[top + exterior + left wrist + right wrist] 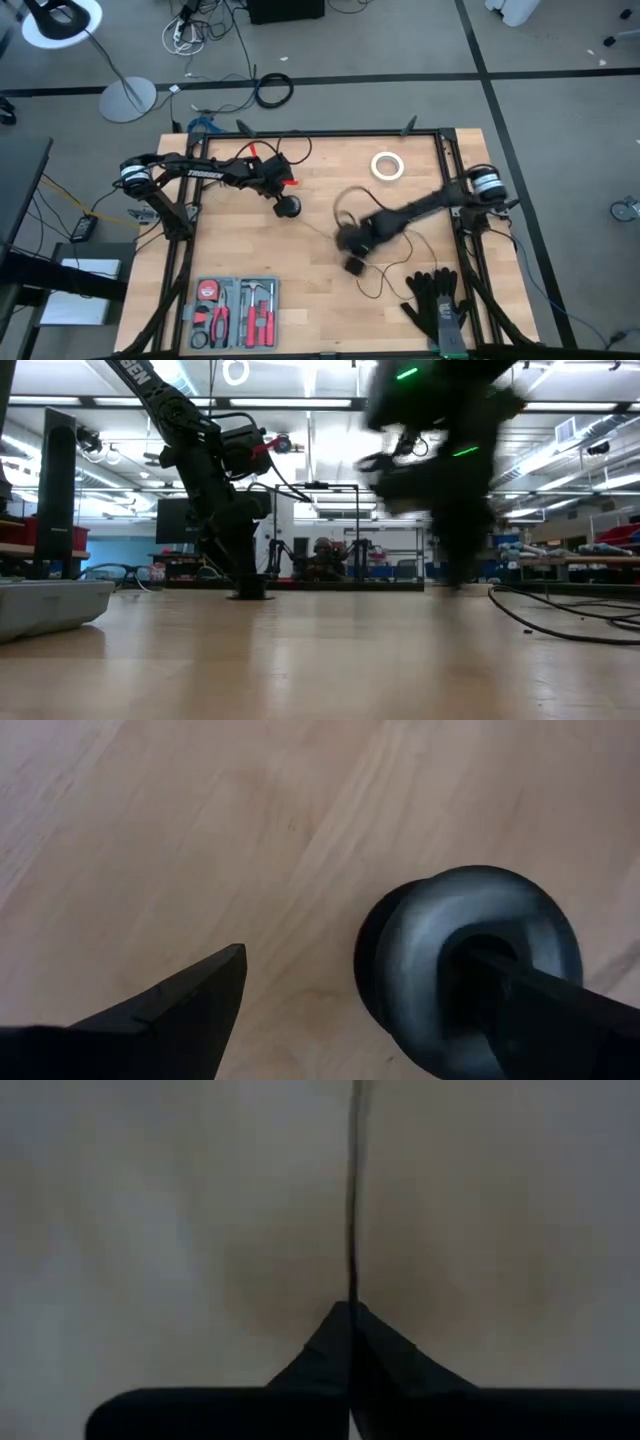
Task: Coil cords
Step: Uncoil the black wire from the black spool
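Lying in loose loops on the table (300, 320), the cord (352, 196) is spread around the middle and right of the wooden top, and its round puck (288, 207) is set left of centre. The puck is straddled by the left gripper (286, 203), whose jaws are held wide apart; in the left wrist view one finger (540, 1015) is seen over the puck (470, 950) and the other is seen beside it, clear of it. The right gripper (349, 240) is found near the centre of the table, its jaws pressed together on a strand of the cord (352, 1200), which is drawn straight away from the fingertips in the right wrist view. A tape ring (387, 166) is seen near the far edge, a tool tray (236, 312) at the near left, and gloves (436, 300) at the near right.
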Controlling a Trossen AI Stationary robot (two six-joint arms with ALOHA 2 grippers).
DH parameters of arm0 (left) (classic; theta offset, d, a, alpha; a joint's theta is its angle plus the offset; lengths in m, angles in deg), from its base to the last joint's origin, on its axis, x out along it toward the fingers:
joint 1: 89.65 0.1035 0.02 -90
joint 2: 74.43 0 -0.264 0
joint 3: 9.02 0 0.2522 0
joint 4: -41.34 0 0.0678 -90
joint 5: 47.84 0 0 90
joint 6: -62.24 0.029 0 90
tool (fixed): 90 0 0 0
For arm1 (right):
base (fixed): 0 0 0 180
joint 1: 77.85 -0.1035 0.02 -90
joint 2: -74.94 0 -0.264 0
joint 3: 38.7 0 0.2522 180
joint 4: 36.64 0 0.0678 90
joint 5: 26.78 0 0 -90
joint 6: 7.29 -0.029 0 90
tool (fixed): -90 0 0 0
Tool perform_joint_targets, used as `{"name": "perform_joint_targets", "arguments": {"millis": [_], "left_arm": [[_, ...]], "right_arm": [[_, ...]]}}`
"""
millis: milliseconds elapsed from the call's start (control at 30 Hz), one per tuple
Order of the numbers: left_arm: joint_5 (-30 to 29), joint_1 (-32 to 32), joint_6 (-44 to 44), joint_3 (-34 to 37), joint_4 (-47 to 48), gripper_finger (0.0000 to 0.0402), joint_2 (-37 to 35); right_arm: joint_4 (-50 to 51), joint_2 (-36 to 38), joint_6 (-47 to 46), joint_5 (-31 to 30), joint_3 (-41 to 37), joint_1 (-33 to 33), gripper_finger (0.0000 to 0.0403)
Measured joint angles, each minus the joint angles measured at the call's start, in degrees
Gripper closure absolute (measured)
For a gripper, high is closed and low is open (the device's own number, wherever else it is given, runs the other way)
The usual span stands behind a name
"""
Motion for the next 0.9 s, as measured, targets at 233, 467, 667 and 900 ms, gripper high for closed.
{"name": "perform_joint_targets", "arguments": {"millis": [233, 467, 667, 900], "left_arm": [[-0.19, 0.31, 0.04, 0.0, 0.02, 0.0035, -0.08], [0.52, 0.35, 0.0, -0.17, -1.24, 0.0034, -0.26], [0.25, 0.42, 0.0, 0.02, -0.83, 0.0034, -0.22], [2.49, 0.37, -0.11, -0.99, -0.43, 0.0035, -0.22]], "right_arm": [[26.95, 7.0, -26.61, 23.18, -0.06, -16.74, 0.0401], [34.81, 8.78, -47.48, 34.92, -0.06, -28.78, 0.04], [24.05, 9.05, -48.67, 13.92, -0.01, -27.5, 0.0375], [9.18, 8.56, -32.22, -8.6, 0.01, -17.35, 0.0326]]}}
